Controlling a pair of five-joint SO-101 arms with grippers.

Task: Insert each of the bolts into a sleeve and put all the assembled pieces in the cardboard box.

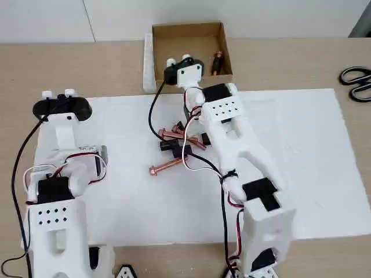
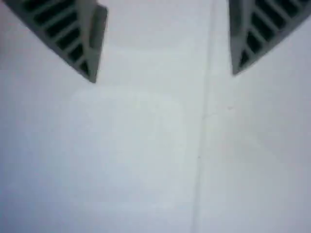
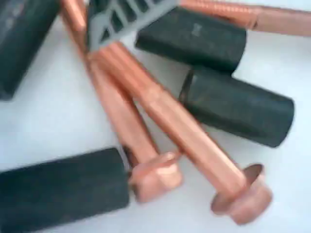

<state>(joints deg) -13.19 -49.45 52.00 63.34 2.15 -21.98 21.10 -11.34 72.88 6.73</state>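
Several copper bolts (image 1: 175, 134) and black sleeves (image 1: 168, 147) lie in a loose pile on the white sheet (image 1: 301, 150), just in front of the cardboard box (image 1: 174, 32). One bolt (image 1: 167, 168) lies apart, nearer the front. The right wrist view shows two bolts (image 3: 194, 145) crossing between sleeves (image 3: 238, 109) from very close. My right gripper (image 1: 186, 117) hangs low over the pile. My left gripper (image 2: 164, 76) is open over bare sheet at the far left and holds nothing. One assembled piece (image 1: 217, 62) lies inside the box.
A white foam strip (image 1: 149, 63) leans along the box's left side. Scissors (image 1: 356, 81) lie on the wooden table at the far right. The right arm's cables (image 1: 152, 116) loop beside the pile. A fold line (image 2: 201, 145) runs through the sheet.
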